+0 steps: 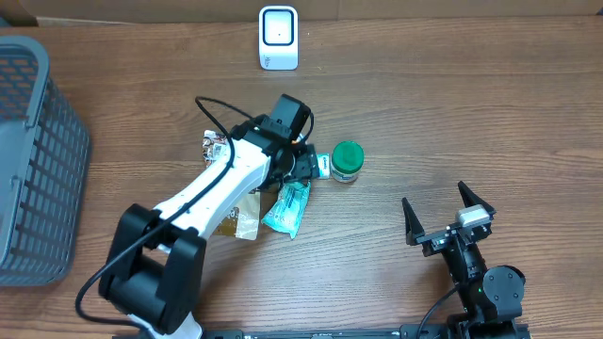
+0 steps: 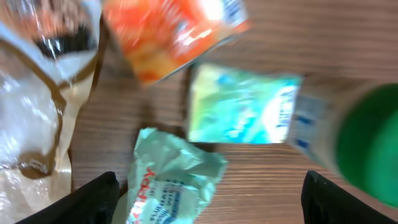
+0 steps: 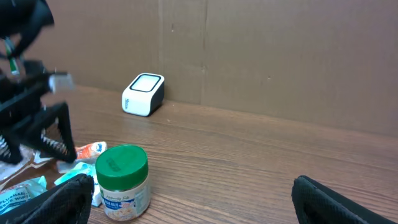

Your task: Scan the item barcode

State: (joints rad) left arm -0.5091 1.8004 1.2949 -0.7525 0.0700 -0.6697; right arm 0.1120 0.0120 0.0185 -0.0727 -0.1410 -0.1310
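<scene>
Open counter [image 1: 471, 104]: bare wood between scanner [image 1: 278, 38] and right claw [image 1: 433, 194].
Obstacles: green-lidded jar [image 1: 347, 161], packet pile [image 1: 285, 209] and left arm [image 1: 221, 184], mid-counter.
Left edge: basket [image 1: 38, 160].

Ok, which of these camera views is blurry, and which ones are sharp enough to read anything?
Left wrist view: smeared throughout; the orange packet and the green-lidded jar are soft blobs with no readable print. Overhead view: sharp and evenly lit, with the white scanner crisp. Right wrist view: the green-lidded jar and white scanner are in focus, with no strong glare.

Orange packet [image 2: 171, 34] blurred, cut by top edge; basket [image 1: 38, 160] cut off left.
</scene>
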